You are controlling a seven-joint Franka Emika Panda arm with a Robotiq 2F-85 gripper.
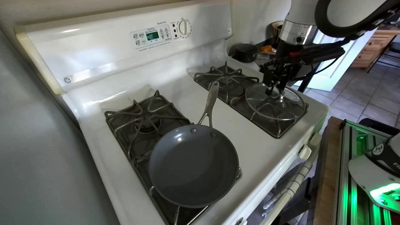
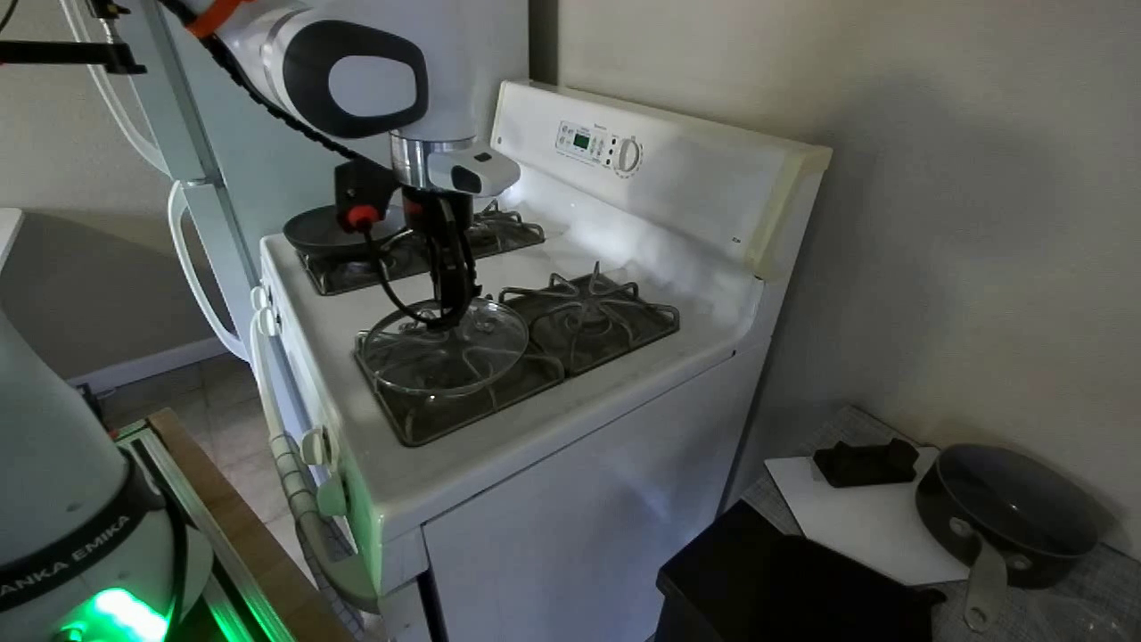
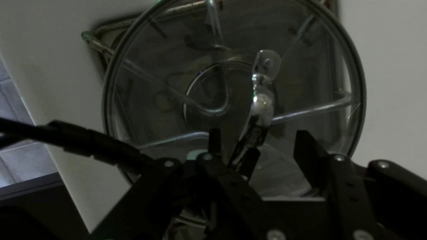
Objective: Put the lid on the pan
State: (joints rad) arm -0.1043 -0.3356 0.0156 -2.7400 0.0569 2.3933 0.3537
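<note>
Hovers with black two-fingered gripper (image 3: 258,137) spread apart at the shiny metal handle (image 3: 263,105) of the round, clear glass lid (image 3: 227,90). Has lid on a dark burner grate (image 1: 278,128), well apart from the round, dark grey frying pan (image 1: 193,168).

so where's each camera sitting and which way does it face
An exterior view sits high at the pan end of the stove, looking down across it; arm upper right, base lower right.
An exterior view sits past the lid end, looking back across toward the fridge; arm upper left, base lower left.
The wrist view sits above the lid, facing down; the open pincer shows at the bottom.
Both exterior views share stove, lid, pan, arm, pincer and base.
</note>
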